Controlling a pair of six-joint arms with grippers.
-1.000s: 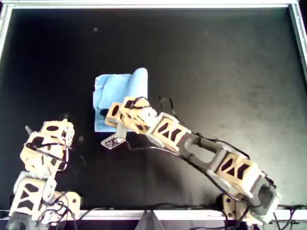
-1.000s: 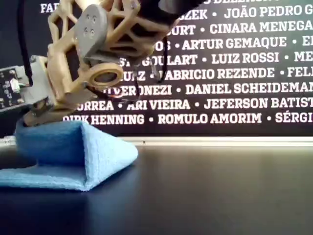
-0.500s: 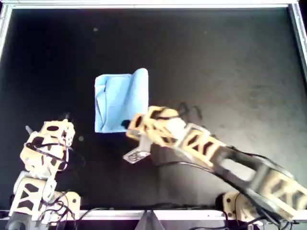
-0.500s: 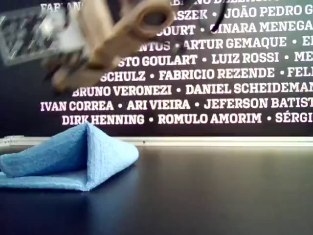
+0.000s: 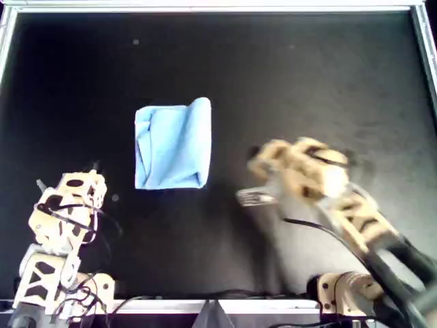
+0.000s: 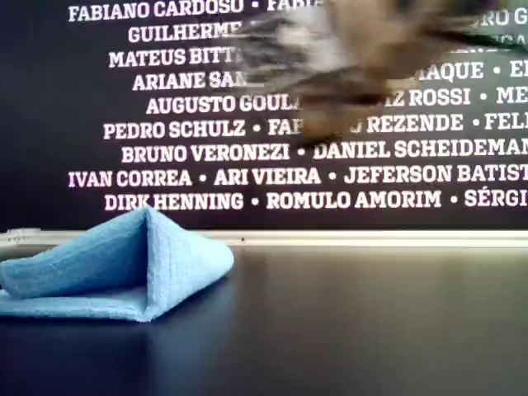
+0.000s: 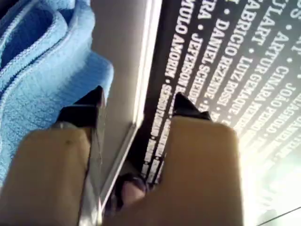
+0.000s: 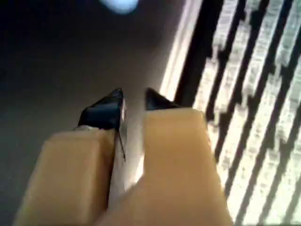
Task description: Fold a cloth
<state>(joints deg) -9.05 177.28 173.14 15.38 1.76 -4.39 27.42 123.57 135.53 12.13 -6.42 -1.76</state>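
My right gripper has let go of the cloth and swung away toward the overhead view's right. The fold I held up still stands up like a tent, its peak about as high as before.

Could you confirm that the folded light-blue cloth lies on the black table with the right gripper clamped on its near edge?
Not quite: the right gripper is not on the cloth. The overhead view shows it, blurred, apart from the cloth, toward that view's right. The rest holds: the cloth lies folded on the black table.
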